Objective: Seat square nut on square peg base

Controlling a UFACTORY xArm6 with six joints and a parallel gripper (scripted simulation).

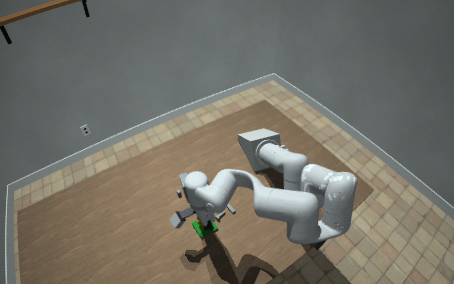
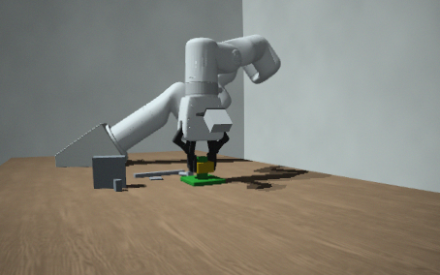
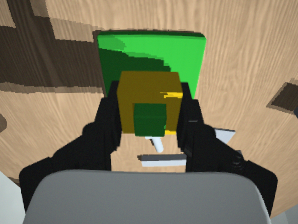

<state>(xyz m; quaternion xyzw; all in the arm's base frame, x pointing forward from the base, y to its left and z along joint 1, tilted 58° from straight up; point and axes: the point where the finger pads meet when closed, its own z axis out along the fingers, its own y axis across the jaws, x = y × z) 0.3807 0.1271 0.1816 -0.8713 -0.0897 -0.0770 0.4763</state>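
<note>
Square nut (image 1: 206, 228), seen from the top view, was almost hidden under the wrist; you could make out only a sliver of yellow against the green base (image 1: 213, 228), with the arm (image 1: 280, 200) reaching across the wooden table (image 1: 100, 225).

Exterior view: you saw the gripper (image 2: 202, 167) pointing straight down, its black fingers (image 2: 189, 154) clamped on the yellow nut (image 2: 205, 167), which sat low on the peg, just above the flat green base (image 2: 204, 181) but apparently not yet resting on it. This view alone gave height; the peg's green top showed above the nut. A grey block (image 2: 108, 170) and thin grey bars (image 2: 157, 172) lay well apart to one side.

Wrist view: you looked down through the nut (image 3: 127, 99), whose square hole framed the green peg (image 3: 150, 117), so nut and peg were aligned. The fingers pressed on the nut's two opposite sides, with the base (image 3: 180, 52) directly beneath. This view alone showed centring, not remaining drop. The relation your next move probably turned on was vertical: base straight below the held nut, a short descent before release.
</note>
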